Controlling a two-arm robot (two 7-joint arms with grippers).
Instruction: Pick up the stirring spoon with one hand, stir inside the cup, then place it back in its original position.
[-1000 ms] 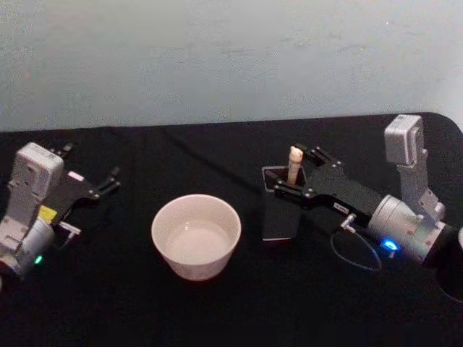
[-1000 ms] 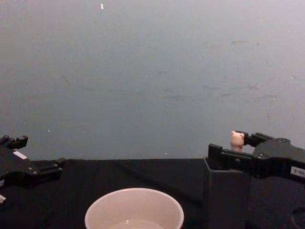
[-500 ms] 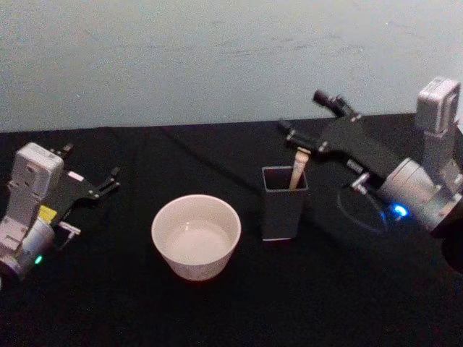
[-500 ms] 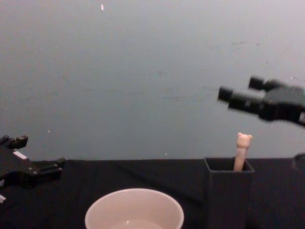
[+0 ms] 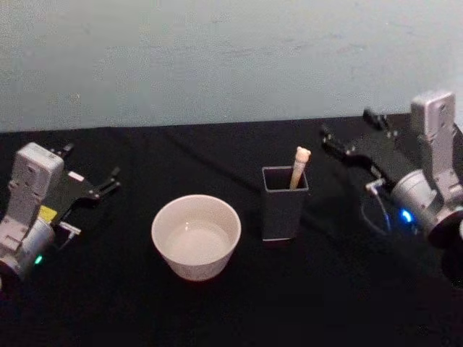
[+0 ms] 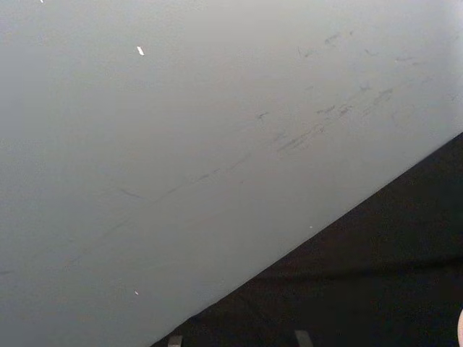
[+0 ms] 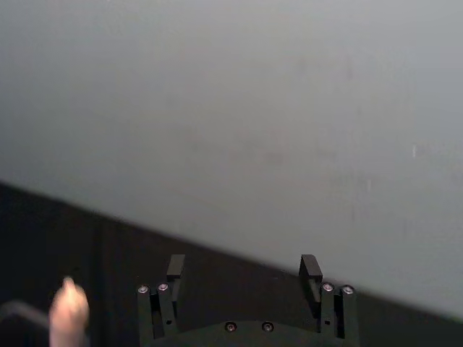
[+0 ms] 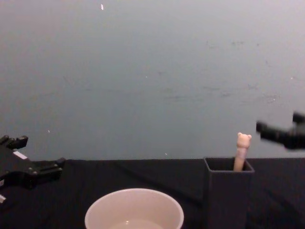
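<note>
The slim beige stirring spoon with the bear-head knob is being kept upright, leaning slightly, inside the dark grey square holder, which is standing on the black table just beside the wide cream-white cup. The black right gripper is being held off to the holder's right, apart from the spoon, with its fingers spread and nothing between them. The black left gripper is being kept parked at the table's left, fingers spread.

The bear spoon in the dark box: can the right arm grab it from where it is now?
Probably yes. The stirring spoon leans up out of the dark holder, and the open right gripper sits beside it with nothing between them.
</note>
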